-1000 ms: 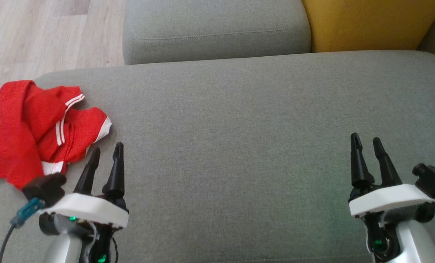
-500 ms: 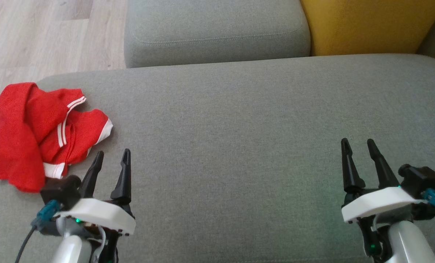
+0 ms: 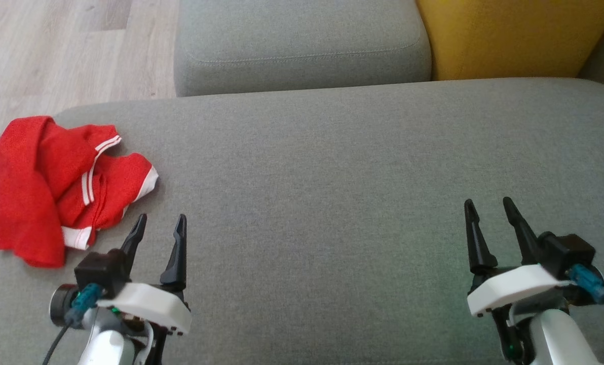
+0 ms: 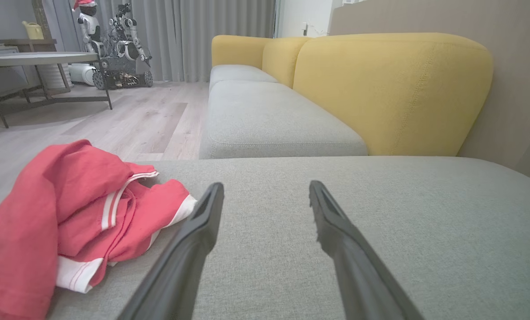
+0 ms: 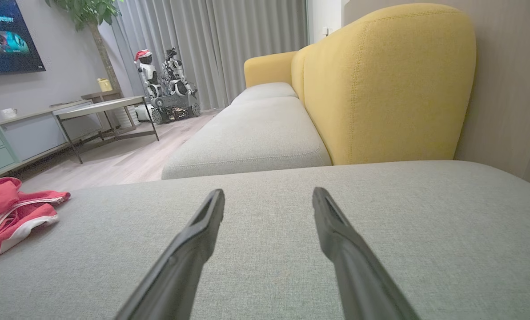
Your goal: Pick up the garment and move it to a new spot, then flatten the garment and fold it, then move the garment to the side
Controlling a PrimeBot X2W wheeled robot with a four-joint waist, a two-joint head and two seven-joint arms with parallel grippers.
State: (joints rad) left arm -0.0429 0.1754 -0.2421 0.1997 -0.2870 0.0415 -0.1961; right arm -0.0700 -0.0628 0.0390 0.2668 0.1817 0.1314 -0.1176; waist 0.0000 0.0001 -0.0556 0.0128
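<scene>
Pointing forward over the grey cushion (image 3: 312,177), the left gripper (image 3: 161,218) and right gripper (image 3: 488,201) both stood spread and empty. Just beyond the left one, the crumpled red garment (image 3: 33,187) lay at the cushion's left edge.

The left pincer (image 3: 161,218) and right pincer (image 3: 487,201) have both drawn back toward the robot.
</scene>
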